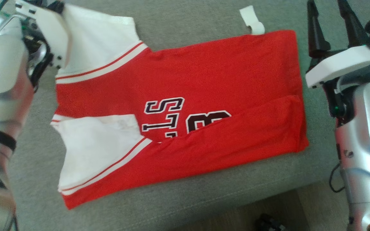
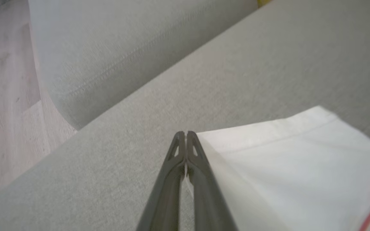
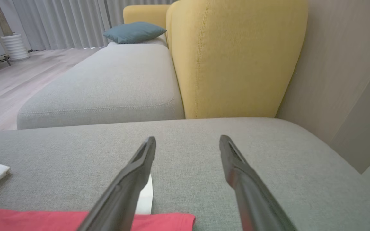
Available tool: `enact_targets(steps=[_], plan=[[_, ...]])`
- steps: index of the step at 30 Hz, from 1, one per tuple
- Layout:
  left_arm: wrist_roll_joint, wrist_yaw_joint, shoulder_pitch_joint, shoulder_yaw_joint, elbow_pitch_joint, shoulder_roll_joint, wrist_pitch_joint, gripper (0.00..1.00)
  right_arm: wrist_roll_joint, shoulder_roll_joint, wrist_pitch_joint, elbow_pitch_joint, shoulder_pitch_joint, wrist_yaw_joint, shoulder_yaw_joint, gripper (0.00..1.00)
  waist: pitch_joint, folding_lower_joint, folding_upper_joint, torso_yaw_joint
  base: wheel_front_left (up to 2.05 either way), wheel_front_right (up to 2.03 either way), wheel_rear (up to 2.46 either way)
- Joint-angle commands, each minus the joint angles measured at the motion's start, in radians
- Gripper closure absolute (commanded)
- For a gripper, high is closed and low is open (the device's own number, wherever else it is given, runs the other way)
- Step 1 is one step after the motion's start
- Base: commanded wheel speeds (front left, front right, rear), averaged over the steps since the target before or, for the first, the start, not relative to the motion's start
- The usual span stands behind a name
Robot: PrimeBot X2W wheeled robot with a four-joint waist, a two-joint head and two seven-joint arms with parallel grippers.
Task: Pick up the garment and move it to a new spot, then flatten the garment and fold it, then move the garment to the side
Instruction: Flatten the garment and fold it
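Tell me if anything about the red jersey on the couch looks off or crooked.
Yes. A white strip sticks out beyond the far edge of the jersey onto the couch, and the near fold runs slanted, half covering the lettering.

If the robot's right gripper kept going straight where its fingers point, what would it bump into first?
Probably the yellow backrest, low down, after passing over the bare grey seat. The right gripper is open and holds nothing. Depth is hard to judge, so it might graze the seat first.

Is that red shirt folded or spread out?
Partly folded: the red shirt has its near edge turned over, hiding the lower part of its lettering.
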Motion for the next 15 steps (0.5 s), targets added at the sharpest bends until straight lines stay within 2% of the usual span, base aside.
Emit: enact_targets(steps=[1, 8, 15], plan=[[-0.015, 0.013, -0.046, 0.043, -0.041, 0.019, -0.043, 1.0, 0.014, -0.013, 0.013, -0.016, -0.02, 0.003, -0.005, 0.0, -0.03, 0.0, 0.0, 0.039, 0.0, 0.0, 0.0], [-0.04, 0.048, 0.016, 0.063, -0.137, -0.015, -0.186, 1.0, 0.059, -0.055, 0.06, 0.05, -0.02, 0.003, -0.03, 0.0, -0.082, 0.0, 0.0, 0.125, 0.0, 0.0, 0.0], [-0.05, 0.065, 0.096, 0.052, -0.269, -0.011, -0.2, 1.0, 0.131, -0.095, 0.123, 0.134, -0.03, 0.003, -0.022, 0.0, -0.102, 0.0, 0.0, 0.167, 0.0, 0.0, 0.0]])
